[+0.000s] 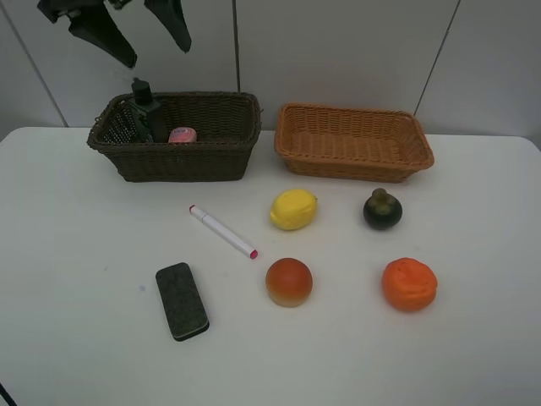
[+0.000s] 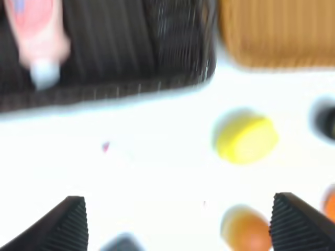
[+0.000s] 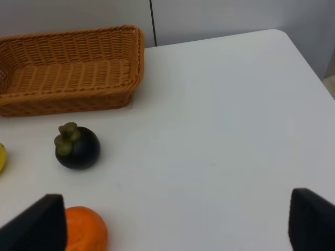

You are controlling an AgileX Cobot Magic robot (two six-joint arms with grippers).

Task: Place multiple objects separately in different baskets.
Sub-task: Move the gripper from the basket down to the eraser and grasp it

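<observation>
Dark brown wicker already holds two of my objects. The dark green bottle (image 1: 145,106) leans in the far left corner of the dark brown basket (image 1: 186,162), and the pink bottle with its white cap (image 1: 182,134) lies beside it. I take this as the sorting rule: household things go there, and fruit goes to the light orange-tan basket (image 1: 351,167), which has nothing in it.

Six objects lie apart on the white table (image 1: 76,254). The white marker (image 1: 223,232) lies at a slant in front of the dark basket, with the black eraser block (image 1: 182,300) nearer the front edge. The yellow lemon (image 1: 293,209) and dark mangosteen (image 1: 382,210) sit just before the tan basket. The red-orange fruit (image 1: 288,282) and the orange (image 1: 409,284) are a row closer.

My left gripper (image 1: 156,51) hangs high above the table in front of the dark basket, its jaws spread wide and holding nothing. I judge it well placed to come down on the marker or eraser.

The high camera does not show my right gripper (image 3: 175,225) at all. Only its own wrist view does: the jaws are wide apart and empty over bare table, with the mangosteen (image 3: 77,147) and orange (image 3: 84,235) to one side. The left wrist view is blurred but looks over the table with the dark basket along its top edge, where the pink bottle (image 2: 39,36) is partly cut off. The basket wall partly hides it from the high camera.
</observation>
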